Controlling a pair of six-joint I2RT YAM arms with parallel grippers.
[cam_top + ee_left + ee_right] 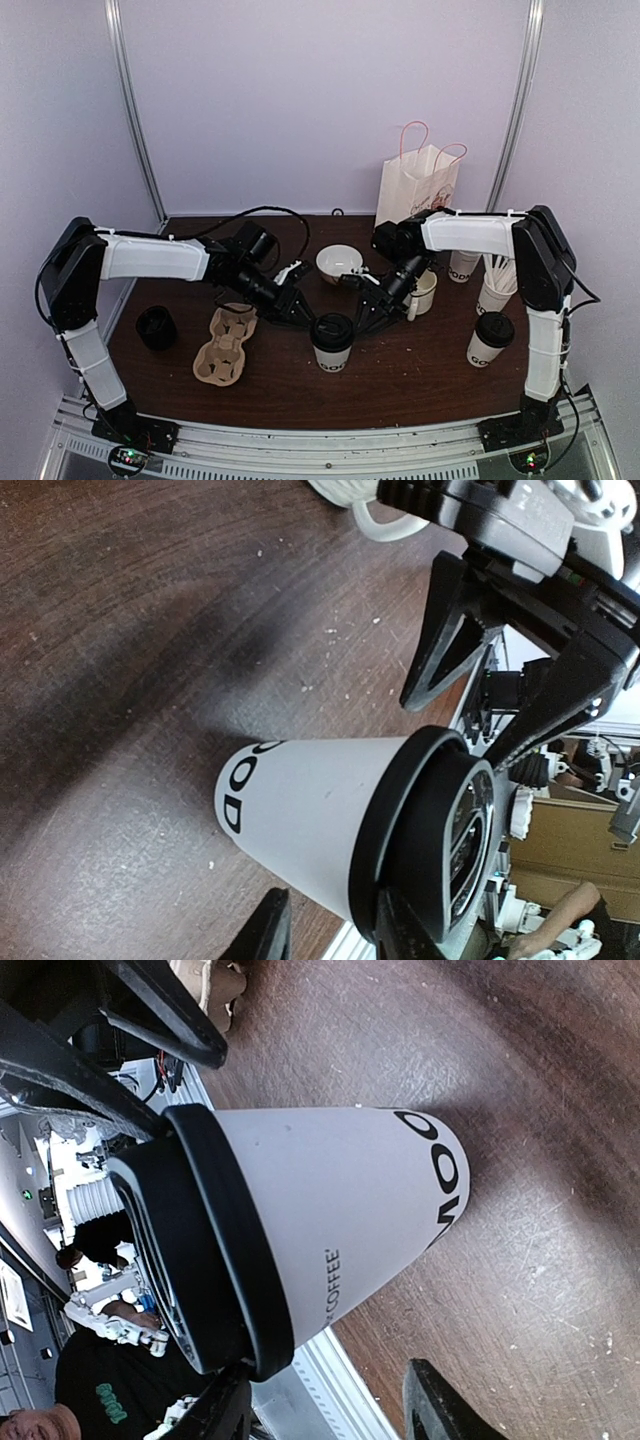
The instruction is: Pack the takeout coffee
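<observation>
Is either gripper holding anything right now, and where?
Cannot tell. The left gripper and open right gripper are both beside the centre coffee cup near its lid.

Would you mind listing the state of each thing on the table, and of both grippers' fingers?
Centre cup: upright, lidded, not gripped.
Right cup: upright, lidded.
Carrier: lying flat, slots empty.
Bag: standing, handles up.
Bowl: upright.
Mug: upright.
Left gripper: fingers part open, left of the centre cup.
Right gripper: fingers open, beside its lid.
</observation>
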